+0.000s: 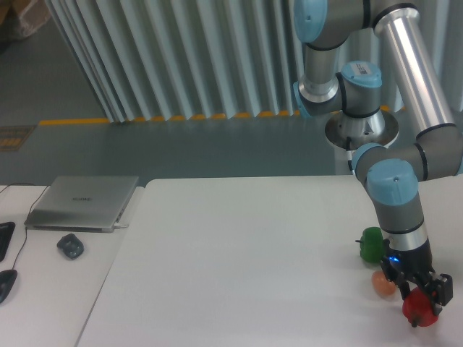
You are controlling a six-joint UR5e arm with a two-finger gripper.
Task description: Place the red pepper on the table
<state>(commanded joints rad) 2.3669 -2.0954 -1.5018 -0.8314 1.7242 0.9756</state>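
Low over the table (239, 260), hand (422, 303) closed around the red pepper (419, 310).

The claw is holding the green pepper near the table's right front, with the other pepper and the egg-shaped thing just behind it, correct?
Not quite: in the camera view the claw grips the red pepper, not the green one. The green pepper sits on the table behind it, beside the egg-shaped thing.
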